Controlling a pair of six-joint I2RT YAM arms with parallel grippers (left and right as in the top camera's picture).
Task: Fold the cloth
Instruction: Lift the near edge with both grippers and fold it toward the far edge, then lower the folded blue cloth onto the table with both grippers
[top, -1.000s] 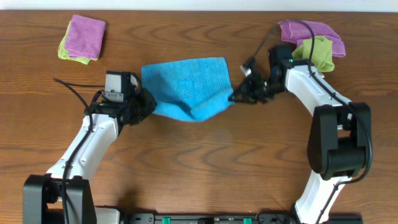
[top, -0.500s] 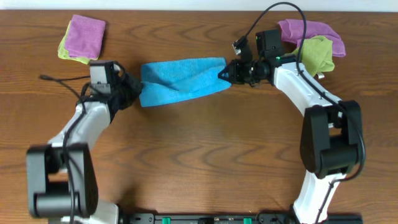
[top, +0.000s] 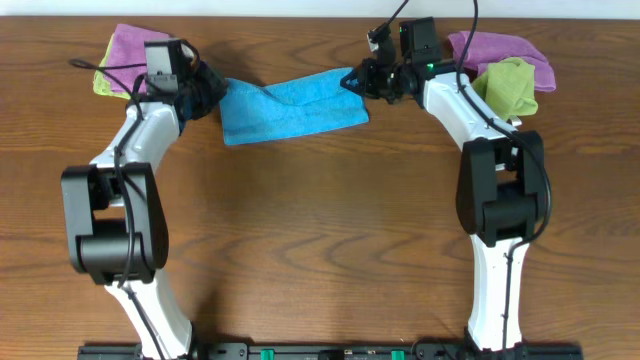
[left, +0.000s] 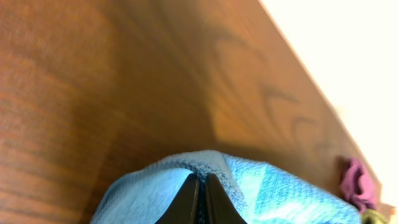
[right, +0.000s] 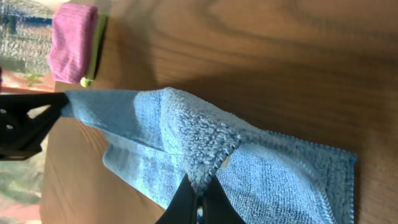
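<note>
Blue cloth (top: 290, 105) has been carried further toward the far edge of the surface (top: 320, 230) and is now held taut as a folded band. Left claw (top: 215, 92) is clamped on its left end, right claw (top: 352, 82) on its right corner.

Loads of bare counter (top: 320, 220) was open on the base side of both fingers. The blue cloth (top: 290, 105) spanned the gap between left fingers (left: 185, 200) and right fingers (right: 182, 202). A pink-and-green stack (top: 125, 60) sat just behind the left fingers, while a pink cloth (top: 500, 48) and a green cloth (top: 508, 85) crowded behind the right.
</note>
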